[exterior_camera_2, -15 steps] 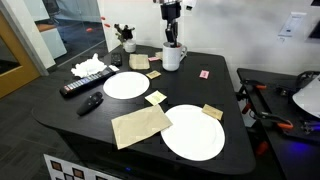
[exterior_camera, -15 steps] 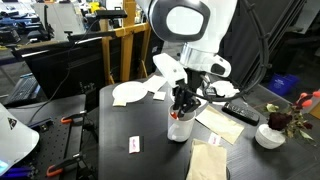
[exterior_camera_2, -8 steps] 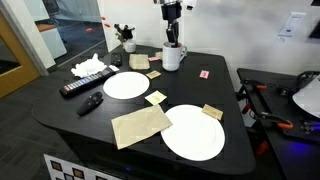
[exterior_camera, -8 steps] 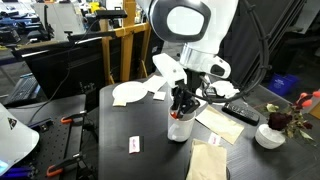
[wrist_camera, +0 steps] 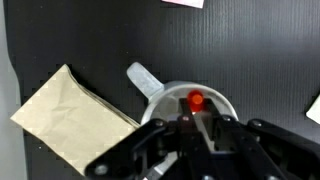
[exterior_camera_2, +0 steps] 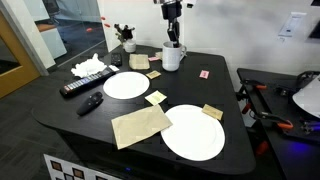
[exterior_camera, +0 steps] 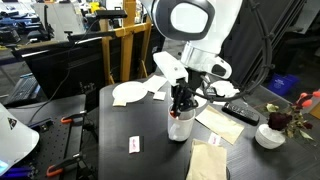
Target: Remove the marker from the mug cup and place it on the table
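Note:
The white mug cup (exterior_camera: 180, 128) stands on the black table (exterior_camera: 120, 120), also seen in the other exterior view (exterior_camera_2: 172, 58). In the wrist view its rim (wrist_camera: 226, 101) rings the red marker (wrist_camera: 196, 99), which stands upright inside it. My gripper (wrist_camera: 196, 110) hangs straight down over the mug with its fingertips at the mouth, one on each side of the marker's top and closed against it. In both exterior views the mug hides most of the marker.
Two white plates (exterior_camera_2: 126, 85) (exterior_camera_2: 193, 132) and a brown napkin (exterior_camera_2: 140, 125) lie on the table. A remote (exterior_camera_2: 80, 85) lies near one edge. A small card (exterior_camera: 134, 144) lies near the mug. A small white bowl with flowers (exterior_camera: 270, 135) stands aside.

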You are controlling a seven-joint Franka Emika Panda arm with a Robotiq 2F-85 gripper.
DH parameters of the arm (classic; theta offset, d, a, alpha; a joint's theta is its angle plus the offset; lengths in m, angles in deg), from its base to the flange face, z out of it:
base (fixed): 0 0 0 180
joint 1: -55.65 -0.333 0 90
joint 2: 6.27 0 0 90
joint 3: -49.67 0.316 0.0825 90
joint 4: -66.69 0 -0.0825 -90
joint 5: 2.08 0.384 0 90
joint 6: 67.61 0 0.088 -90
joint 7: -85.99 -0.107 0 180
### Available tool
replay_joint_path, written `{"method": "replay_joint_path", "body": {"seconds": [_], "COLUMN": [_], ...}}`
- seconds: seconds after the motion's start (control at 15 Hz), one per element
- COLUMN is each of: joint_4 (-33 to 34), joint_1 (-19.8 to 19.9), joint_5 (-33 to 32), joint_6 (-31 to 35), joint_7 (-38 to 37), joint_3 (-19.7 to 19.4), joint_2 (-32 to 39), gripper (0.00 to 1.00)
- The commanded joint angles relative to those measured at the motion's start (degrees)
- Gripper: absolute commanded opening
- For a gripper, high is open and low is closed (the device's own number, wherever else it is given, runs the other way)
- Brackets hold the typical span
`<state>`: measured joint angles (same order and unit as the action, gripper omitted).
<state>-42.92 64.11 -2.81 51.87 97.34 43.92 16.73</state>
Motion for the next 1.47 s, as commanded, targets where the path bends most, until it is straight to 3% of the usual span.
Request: {"method": "replay_joint_path", "body": {"seconds": [0.0, 0.6, 1.07, 1.4], "joint_4": [2.8, 1.6, -1.1, -6.3], "joint_1": [0.8, 0.7, 0.4, -0.1], "joint_5": [0.3, -1.0, -3.6, -5.1], "joint_6": [-3.3, -7.8, -13.6, -13.4], "joint_7": [1.4, 0.6, 0.5, -1.4], "joint_3": [0.6, -0.2, -0.8, -0.9], "joint_2": [1.2, -4.7, -14.5, -23.3], "gripper": [0.04, 0.04, 0.04, 0.04]}}
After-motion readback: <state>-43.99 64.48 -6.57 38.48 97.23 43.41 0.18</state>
